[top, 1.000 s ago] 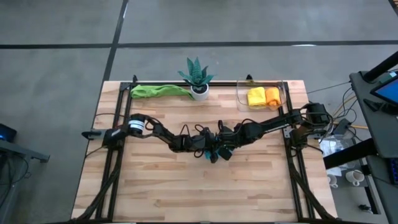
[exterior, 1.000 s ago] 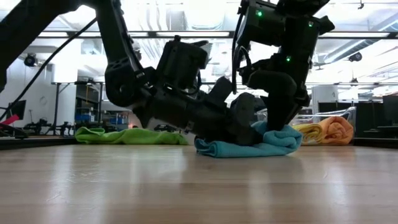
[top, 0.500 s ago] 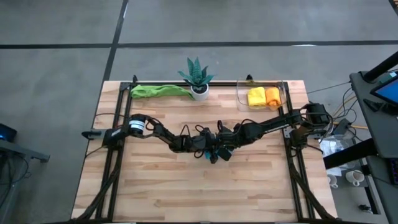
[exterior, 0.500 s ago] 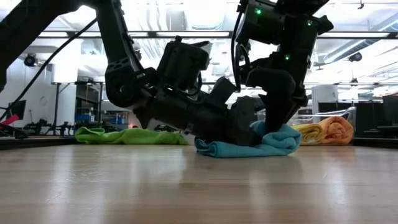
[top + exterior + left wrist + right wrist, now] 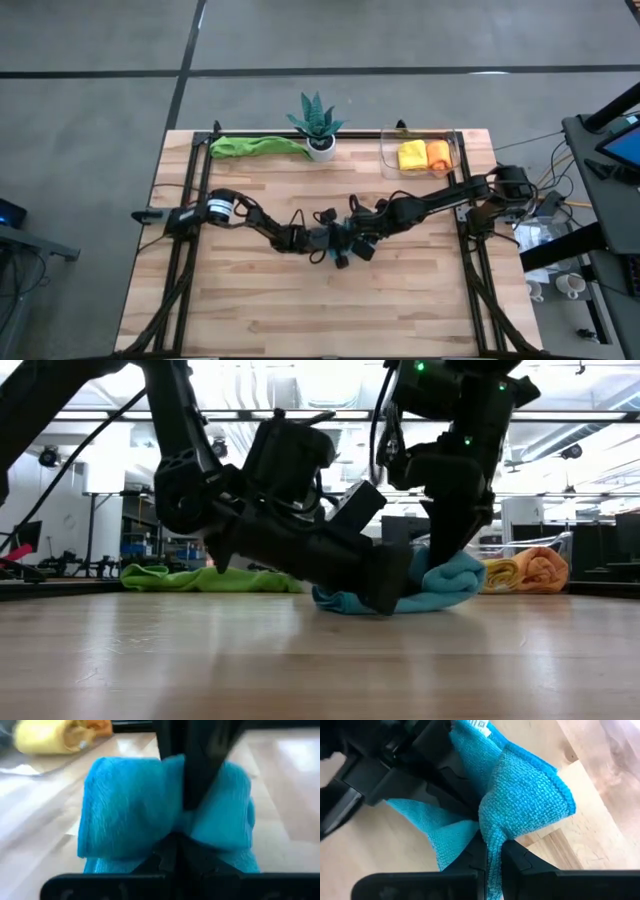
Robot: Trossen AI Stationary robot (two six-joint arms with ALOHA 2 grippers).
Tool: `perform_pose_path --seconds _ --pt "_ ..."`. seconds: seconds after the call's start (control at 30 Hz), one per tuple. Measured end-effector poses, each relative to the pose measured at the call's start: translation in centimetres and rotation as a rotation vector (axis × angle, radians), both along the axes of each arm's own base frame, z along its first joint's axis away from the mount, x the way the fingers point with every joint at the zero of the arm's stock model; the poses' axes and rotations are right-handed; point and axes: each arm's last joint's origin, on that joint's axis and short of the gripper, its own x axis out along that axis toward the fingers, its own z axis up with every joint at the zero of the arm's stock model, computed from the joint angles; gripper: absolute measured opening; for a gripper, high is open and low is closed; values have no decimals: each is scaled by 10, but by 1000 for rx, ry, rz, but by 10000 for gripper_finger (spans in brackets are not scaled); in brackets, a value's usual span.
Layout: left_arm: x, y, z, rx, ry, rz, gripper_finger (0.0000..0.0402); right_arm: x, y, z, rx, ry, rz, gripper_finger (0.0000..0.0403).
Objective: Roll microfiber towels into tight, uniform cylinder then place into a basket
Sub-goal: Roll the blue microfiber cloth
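**Both claws pinch the blue towel at mid-desk**

From above, the blue towel [image 5: 343, 240] is almost hidden under the two arms, which meet over the middle of the desk [image 5: 260, 310]. The low view shows it better: a bunched, half-rolled cloth [image 5: 440, 582] lying on the wood with both claws pressed into it. The left wrist view shows the left claw [image 5: 176, 842] pressed together on a fold of the towel [image 5: 125, 810], and the right wrist view shows the right claw [image 5: 489, 851] squeezed shut on a hanging edge of the same cloth [image 5: 525, 800].

Along the far edge of the desk, the clear basket [image 5: 452, 148] holds a yellow towel roll [image 5: 411, 155] and an orange towel roll [image 5: 438, 153] side by side. A green towel [image 5: 255, 146] lies loose at the far left, just beside a potted plant [image 5: 318, 125]. In the low view the left arm's bulk blocks much of the blue towel.

The left arm stretches low from the left side, and the right arm reaches in from the right, bent downward at the wrist.
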Motion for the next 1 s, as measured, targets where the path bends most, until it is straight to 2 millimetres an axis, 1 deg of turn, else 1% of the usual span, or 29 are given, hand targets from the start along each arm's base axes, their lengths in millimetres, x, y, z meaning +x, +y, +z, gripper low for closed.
perform_pose_path --seconds 0.07,0.13,0.3,0.6,1.0 --pt "-1 -4 1 61 7 23 0 -1 0 2 0 -8 1 13" --pt "-1 -7 2 77 -7 34 0 -1 0 4 1 -20 3 13" --pt "-2 -8 2 80 -19 33 0 2 1 4 45 -57 15 13" --pt "-2 -6 3 82 -37 41 0 8 2 5 67 -130 -6 13" --pt "-3 -5 3 68 -41 47 0 14 -3 -5 93 -180 -62 13"
